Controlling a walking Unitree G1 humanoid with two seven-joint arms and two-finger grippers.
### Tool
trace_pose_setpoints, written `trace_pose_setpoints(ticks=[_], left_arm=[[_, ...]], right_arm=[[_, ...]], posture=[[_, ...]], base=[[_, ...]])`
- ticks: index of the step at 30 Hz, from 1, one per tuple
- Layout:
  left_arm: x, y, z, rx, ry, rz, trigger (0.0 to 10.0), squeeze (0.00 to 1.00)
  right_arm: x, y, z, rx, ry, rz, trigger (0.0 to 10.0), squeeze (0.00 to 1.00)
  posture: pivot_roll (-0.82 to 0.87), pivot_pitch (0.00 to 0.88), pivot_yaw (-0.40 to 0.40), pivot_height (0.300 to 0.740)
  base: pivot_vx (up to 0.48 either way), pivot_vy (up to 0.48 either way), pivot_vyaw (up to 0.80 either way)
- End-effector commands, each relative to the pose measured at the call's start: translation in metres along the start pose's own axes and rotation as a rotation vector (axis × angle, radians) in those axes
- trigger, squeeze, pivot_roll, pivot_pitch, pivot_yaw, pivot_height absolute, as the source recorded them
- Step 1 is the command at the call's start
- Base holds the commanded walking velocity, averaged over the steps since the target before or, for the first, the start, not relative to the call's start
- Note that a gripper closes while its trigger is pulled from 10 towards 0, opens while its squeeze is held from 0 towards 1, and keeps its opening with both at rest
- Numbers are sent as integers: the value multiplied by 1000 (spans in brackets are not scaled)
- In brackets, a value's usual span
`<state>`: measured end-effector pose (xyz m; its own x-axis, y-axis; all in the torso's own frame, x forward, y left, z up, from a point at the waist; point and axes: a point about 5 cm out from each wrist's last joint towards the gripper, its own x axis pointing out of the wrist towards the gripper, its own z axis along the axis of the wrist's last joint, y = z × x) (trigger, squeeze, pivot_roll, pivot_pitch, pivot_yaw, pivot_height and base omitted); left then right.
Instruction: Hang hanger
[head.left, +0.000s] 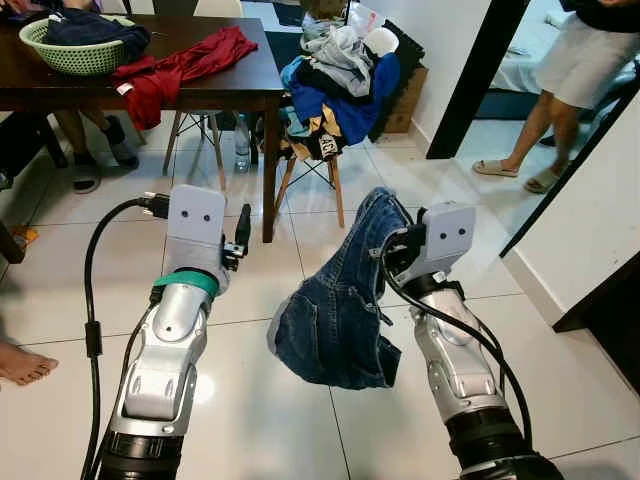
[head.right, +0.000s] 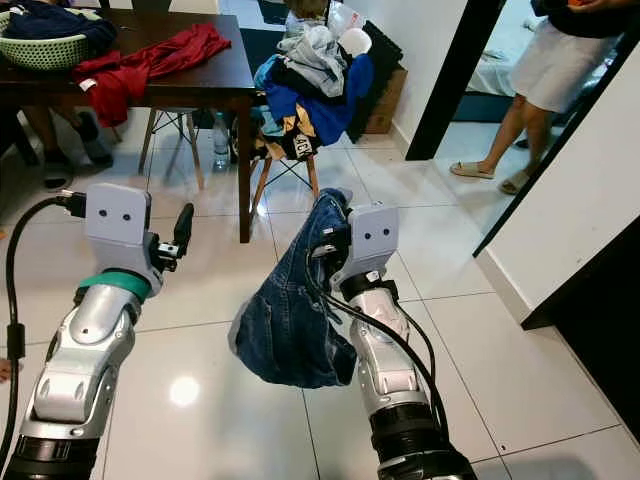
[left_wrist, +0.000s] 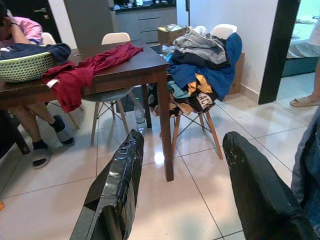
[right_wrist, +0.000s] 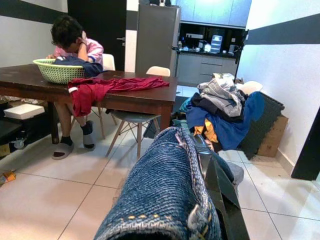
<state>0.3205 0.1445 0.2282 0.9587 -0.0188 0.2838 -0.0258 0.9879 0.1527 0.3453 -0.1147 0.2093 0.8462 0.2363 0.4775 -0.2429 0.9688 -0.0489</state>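
Hanging from right gripper (head.left: 392, 243): blue denim garment (head.left: 335, 310), clamped at top; left gripper (left_wrist: 182, 187) fingers spread wide, empty; far: dark table (head.left: 215, 85), clothes-piled chair (head.left: 330, 90)

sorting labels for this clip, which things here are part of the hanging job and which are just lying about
Part of the job:
- denim garment, draped over the right pincer
- left pincer, open, holding nothing

Just lying about:
- red garment on the table
- green basket of clothes
- chair piled with clothes
- water bottle on the floor
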Motion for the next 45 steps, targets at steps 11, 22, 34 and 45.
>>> trace_pose_setpoints(ticks=[11,22,34,45], left_arm=[[1,-4,0,6,-3,-16,10000,0],[5,-8,2,-8,-20,-25,10000,0],[5,-12,1,-18,-27,-23,10000,0],[5,-12,0,-21,-27,-16,10000,0]], right_arm=[[3,2,5,-3,-23,4,10000,0],[-3,-2,3,-8,-10,-10,10000,0],[-2,-5,2,-21,-2,3,10000,0],[-1,-5,1,-31,10,13,10000,0]], posture=[[48,108,-26,740],[23,105,-21,740],[24,96,-37,740],[27,93,-47,740]], base=[[0,0,0],[70,0,0],[463,0,0],[461,0,0]])
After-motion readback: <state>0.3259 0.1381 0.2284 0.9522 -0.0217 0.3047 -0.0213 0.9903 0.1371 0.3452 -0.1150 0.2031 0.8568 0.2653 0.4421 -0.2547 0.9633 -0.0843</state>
